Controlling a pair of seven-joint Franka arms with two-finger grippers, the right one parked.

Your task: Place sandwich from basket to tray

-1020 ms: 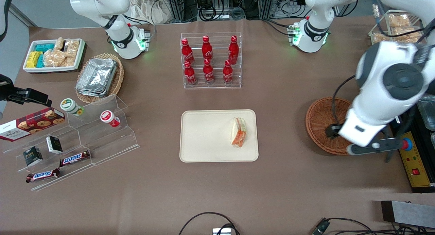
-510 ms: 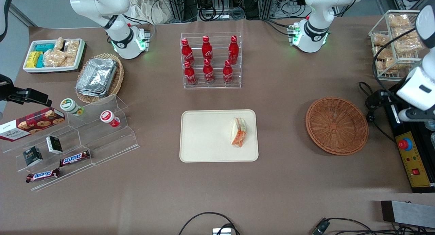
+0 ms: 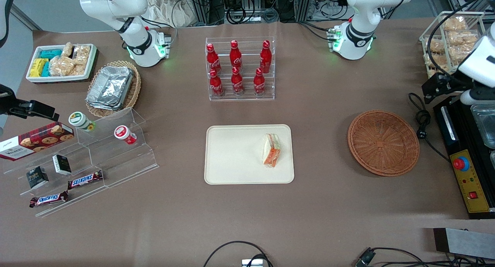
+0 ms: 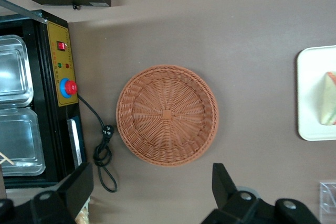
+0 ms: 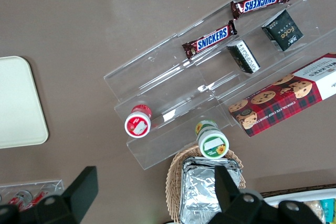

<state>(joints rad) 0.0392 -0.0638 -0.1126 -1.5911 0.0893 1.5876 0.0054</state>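
The sandwich rests on the tray, at its end nearer the basket, so the task looks complete. The basket sits bare on the counter. The claw hangs above it with fingers spread and nothing between them, toward the working arm's end.

The basket is finely woven reddish-brown wicker, rough and matt. The tray looks like smooth cream plastic with a dull sheen. The sandwich sits in clear, faintly glossy wrap. The table is covered in a matt brown sheet, perhaps paper or cloth. The gripper, over the basket toward the working arm's end, has matt black, wide-set fingers, seemingly plastic.
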